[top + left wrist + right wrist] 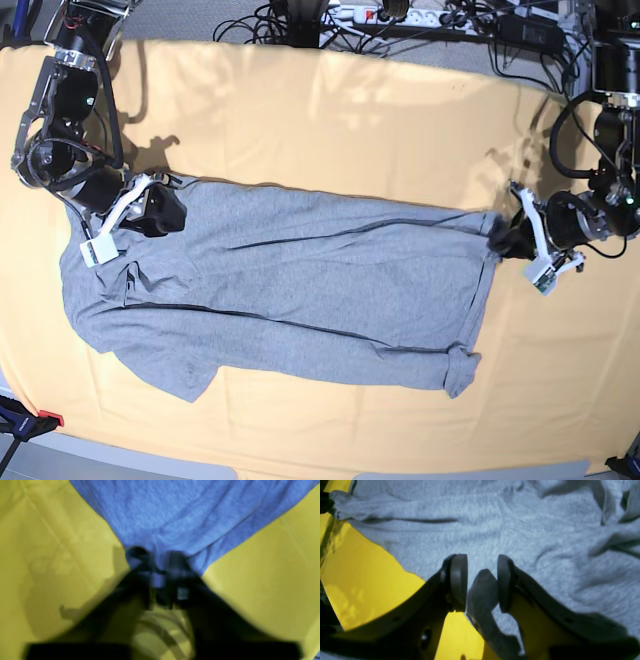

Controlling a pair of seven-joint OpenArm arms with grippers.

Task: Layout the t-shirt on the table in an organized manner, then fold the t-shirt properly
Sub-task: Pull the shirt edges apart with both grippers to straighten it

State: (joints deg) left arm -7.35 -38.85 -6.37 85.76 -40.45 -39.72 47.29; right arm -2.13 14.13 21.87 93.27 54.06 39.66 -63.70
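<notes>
Item: heather-grey short-sleeved cotton t-shirt (pixel 290 290), lying spread lengthwise across the middle of the wide surface draped in a pale yellow-orange cloth (pixel 330 110), plain side showing, no lettering visible from the base view

Left of the base view: right end effector (pixel 165 212) hovering at the upper corner of the shirt at the sleeve end; in its wrist view the round pads (pixel 458 580) are standing partly apart with a fold of grey fabric sitting between them, lying against one pad only, so whether it is truly being gripped cannot be told. The sleeve area below it is lying bunched and doubled over

Middle: body of the shirt lying mostly flat, with two long dark creases running its length

Right of the base view: left end effector (pixel 505 238) still closing on the upper hem corner; in its wrist view the fabric is fanning out in taut ridges from the corner, tinted blue by that camera. The lower hem corner is curling over on itself

Handling, as judged: light, limp, non-fragile knit; it is likely to be draping and stretching rather than holding shape, and dragging on the cloth instead of sliding freely. Best holds are corners and seamed edges, such as hem corners and shoulder seams, pinched through both layers; opposed corner holds should be pulling wrinkles out, while a mid-panel hold would only be bunching it
</notes>
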